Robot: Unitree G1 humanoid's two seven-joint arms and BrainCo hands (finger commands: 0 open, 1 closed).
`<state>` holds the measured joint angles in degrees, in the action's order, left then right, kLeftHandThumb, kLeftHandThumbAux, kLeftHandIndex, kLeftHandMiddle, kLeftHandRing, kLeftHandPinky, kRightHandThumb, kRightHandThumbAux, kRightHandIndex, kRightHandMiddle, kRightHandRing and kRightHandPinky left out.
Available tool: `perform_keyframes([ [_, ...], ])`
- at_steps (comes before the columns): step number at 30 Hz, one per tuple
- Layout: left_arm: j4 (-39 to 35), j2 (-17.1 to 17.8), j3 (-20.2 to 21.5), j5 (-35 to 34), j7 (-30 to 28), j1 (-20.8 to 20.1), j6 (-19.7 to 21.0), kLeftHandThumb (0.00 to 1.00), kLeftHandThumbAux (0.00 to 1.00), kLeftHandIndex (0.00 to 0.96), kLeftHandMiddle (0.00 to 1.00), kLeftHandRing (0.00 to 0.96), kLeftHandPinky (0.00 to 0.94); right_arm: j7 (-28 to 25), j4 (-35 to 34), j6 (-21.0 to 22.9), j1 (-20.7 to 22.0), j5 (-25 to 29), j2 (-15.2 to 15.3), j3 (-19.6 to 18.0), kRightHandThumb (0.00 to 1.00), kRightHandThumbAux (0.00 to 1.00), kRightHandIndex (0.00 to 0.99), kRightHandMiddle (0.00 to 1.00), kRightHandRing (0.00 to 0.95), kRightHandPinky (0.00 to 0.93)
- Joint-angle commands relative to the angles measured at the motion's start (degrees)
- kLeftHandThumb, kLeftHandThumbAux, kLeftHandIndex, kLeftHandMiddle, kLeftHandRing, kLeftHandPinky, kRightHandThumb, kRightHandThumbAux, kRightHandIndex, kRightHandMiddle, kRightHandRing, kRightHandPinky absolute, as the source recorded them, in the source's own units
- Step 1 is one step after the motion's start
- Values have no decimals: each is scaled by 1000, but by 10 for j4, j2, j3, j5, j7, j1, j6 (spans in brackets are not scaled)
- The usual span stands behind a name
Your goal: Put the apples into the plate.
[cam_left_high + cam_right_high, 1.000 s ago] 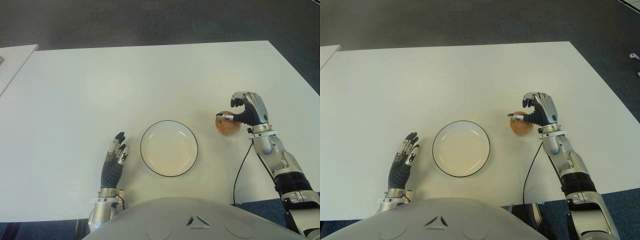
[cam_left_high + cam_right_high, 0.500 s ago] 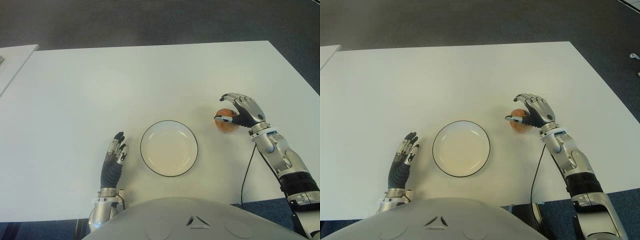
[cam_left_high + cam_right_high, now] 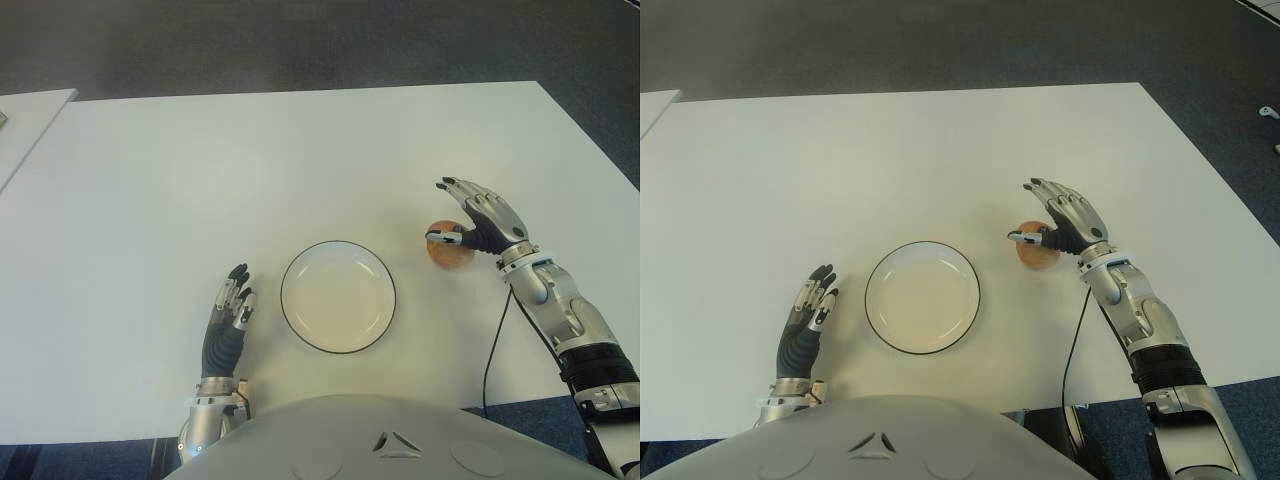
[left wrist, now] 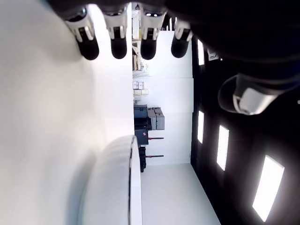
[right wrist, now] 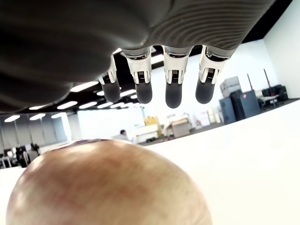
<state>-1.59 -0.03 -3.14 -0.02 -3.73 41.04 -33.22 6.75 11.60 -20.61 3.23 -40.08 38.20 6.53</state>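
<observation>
My left hand (image 3: 228, 318): fingers straight and loose, holding nothing, left of the plate (image 3: 338, 296). Plate: round, dark-rimmed, on the white table (image 3: 250, 160). Apple (image 3: 449, 250): on the table just right of the plate; roundish, no long axis I can read. My right hand (image 3: 480, 220): over the apple, fingers spread wide, thumb tip at its top.

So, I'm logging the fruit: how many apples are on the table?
1. The apple sits on the table, right of the plate, under the open right hand. No others visible.
</observation>
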Motion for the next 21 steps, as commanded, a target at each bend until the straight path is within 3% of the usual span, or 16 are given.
perform_keyframes([
  [1,10,4,1,2,0,1,2,17,366,0,0,0,3,-14,-7,11,-4,7,-1,1,234,143,0,0,0,0],
  [21,-3,15,-2,-7,-7,14,1,1,397,0,0,0,0,-30,14,0,2,7,20,6,249,130,0,0,0,0],
])
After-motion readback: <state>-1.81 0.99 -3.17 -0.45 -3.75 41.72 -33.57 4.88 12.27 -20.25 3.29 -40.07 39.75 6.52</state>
